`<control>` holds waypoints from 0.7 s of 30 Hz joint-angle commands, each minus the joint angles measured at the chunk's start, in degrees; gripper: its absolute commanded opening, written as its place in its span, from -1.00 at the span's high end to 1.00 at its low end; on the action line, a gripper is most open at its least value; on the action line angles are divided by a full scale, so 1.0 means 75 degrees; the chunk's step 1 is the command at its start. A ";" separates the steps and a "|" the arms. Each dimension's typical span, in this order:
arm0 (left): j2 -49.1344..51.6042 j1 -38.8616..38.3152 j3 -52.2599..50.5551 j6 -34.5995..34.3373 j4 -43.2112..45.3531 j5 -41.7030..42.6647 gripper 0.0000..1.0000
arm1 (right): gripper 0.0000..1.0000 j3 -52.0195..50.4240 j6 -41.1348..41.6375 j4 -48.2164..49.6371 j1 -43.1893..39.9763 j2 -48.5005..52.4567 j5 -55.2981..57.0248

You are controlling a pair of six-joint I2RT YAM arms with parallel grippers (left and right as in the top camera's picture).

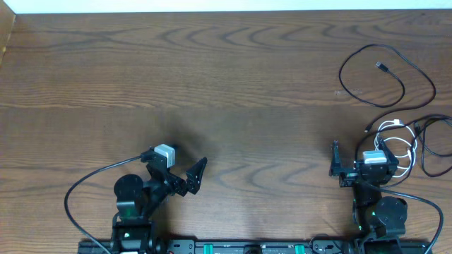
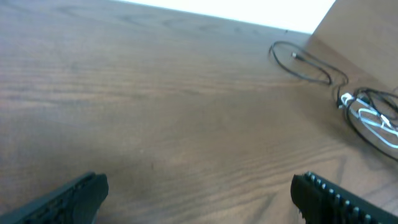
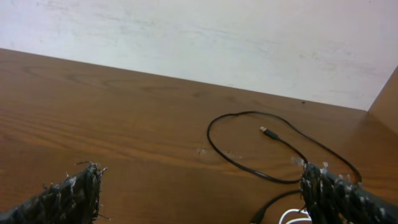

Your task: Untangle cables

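Observation:
One black cable (image 1: pixel 341 76) lies as a wide loop at the far right of the table, its small plug (image 1: pixel 381 67) inside the loop. Nearer the front right, a white cable (image 1: pixel 395 125) and further black cables (image 1: pixel 431 152) lie tangled together. My right gripper (image 1: pixel 376 144) stands open just left of and partly over this tangle, holding nothing. In the right wrist view the black loop (image 3: pixel 209 134) lies ahead of the right gripper (image 3: pixel 202 193), and the white cable (image 3: pixel 292 216) shows by the right finger. My left gripper (image 1: pixel 173 166) is open at the front left, far from the cables; the left gripper (image 2: pixel 199 193) has only bare table between its fingers.
The wooden table (image 1: pixel 212 85) ends at a white wall along the back. A brown side panel (image 2: pixel 364 37) stands at the right edge behind the tangle (image 2: pixel 373 115). Thick arm wires (image 1: pixel 78 187) curve along the front edge by both bases.

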 commanded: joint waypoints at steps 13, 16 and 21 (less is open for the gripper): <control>-0.3544 -0.0067 -0.0012 0.0530 -0.1976 -0.0067 -1.00 | -0.98 -0.0009 0.0085 -0.0029 0.0052 -0.0067 -0.0023; -0.3555 -0.0149 -0.0012 0.0530 -0.1970 -0.0061 -1.00 | -0.98 -0.0009 0.0085 -0.0029 0.0052 -0.0067 -0.0023; -0.3555 -0.0399 -0.0012 0.1102 -0.1970 -0.0076 -0.99 | -0.98 -0.0009 0.0085 -0.0029 0.0052 -0.0067 -0.0023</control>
